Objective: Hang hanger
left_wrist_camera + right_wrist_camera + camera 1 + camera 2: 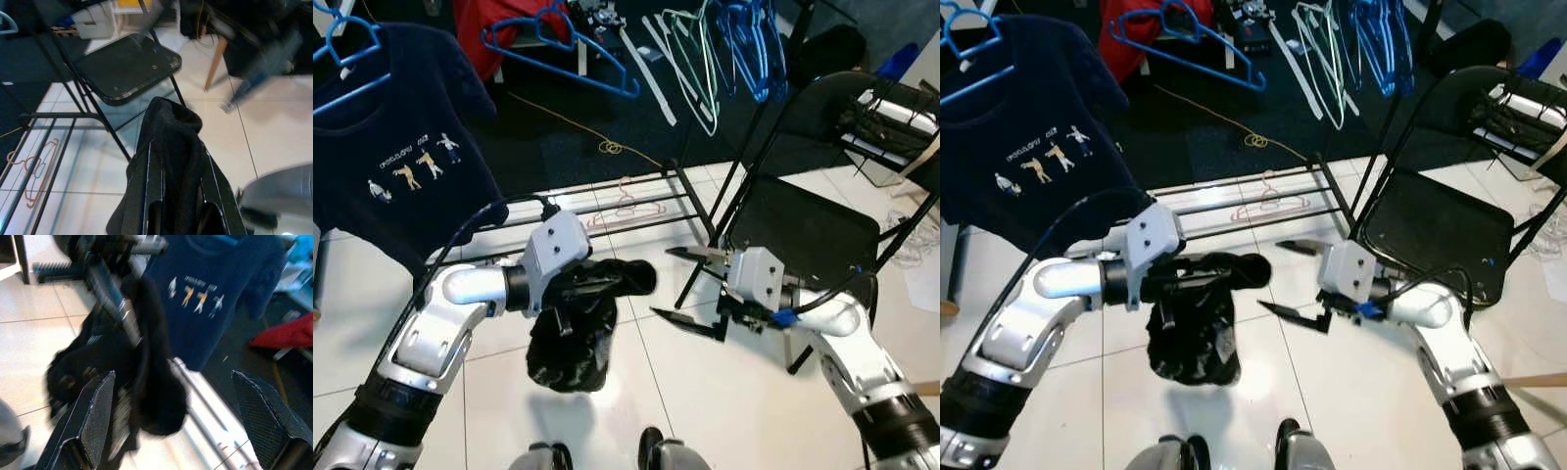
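My left gripper [607, 282] is shut on a black garment [573, 338] that droops in a bundle below it over the white tiles. In the left wrist view the black cloth [171, 161] lies between the two fingers. My right gripper [690, 291] stands open a little to the right of the garment, fingers [93, 421] spread wide and pointing at it, nothing in them. A blue hanger [352, 49] carries a dark blue T-shirt [396, 147] at the upper left. Several empty blue hangers [749, 44] and pale ones [690, 59] hang at the top.
A black folding chair [803, 225] stands right behind my right arm. The low rails of a drying rack [626, 201] cross the floor ahead, a pink hanger [631, 206] lying under them. Dark carpet with a red cloth [494, 29] lies beyond. My feet [651, 450] show at the bottom.
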You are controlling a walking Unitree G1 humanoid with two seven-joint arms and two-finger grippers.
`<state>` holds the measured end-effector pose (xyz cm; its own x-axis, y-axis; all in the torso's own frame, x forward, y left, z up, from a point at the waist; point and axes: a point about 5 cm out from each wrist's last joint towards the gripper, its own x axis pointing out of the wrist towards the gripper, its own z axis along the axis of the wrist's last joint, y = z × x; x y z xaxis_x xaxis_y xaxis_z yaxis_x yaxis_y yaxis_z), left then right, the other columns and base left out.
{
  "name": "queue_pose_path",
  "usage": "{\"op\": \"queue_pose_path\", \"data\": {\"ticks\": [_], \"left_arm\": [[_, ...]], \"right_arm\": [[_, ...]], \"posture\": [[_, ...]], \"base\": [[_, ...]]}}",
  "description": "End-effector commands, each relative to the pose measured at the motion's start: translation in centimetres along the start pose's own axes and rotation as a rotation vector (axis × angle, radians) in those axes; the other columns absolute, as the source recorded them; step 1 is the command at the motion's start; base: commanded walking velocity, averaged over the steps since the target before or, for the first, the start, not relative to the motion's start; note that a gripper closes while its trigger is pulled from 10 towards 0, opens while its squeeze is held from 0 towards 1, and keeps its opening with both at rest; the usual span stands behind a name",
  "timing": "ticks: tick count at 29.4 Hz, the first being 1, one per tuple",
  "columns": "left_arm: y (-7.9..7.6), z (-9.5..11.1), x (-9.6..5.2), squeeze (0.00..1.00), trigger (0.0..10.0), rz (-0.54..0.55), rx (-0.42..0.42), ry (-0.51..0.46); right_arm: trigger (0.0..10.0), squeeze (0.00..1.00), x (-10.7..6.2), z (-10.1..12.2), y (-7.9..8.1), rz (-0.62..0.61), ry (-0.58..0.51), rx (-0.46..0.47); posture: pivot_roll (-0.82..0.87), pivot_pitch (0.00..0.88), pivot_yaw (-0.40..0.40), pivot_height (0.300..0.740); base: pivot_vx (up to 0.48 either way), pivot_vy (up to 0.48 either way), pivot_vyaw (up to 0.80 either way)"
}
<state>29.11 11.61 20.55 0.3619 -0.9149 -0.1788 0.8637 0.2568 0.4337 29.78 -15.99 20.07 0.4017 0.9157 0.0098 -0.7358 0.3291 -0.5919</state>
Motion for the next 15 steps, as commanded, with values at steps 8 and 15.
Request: {"op": "queue_pose_path", "data": {"ticks": [8,15], "left_arm": [[-1.3,0.6,0.4,0.0,0.0,-0.11,0.054,0.001],[-1.2,1.0,0.5,0.0,0.0,-0.118,0.056,-0.007]], "right_arm": [[10.0,1.0,-1.2,0.5,-0.6,0.095,0.014,0.043],[10.0,1.0,-2.2,0.9,0.4,0.269,0.019,0.259]], "posture": [[-0.11,0.245,-0.054,0.74],[-0.11,0.252,-0.056,0.74]], "base": [[0.0,0.0,0.0],[0.0,0.0,0.0]]}}
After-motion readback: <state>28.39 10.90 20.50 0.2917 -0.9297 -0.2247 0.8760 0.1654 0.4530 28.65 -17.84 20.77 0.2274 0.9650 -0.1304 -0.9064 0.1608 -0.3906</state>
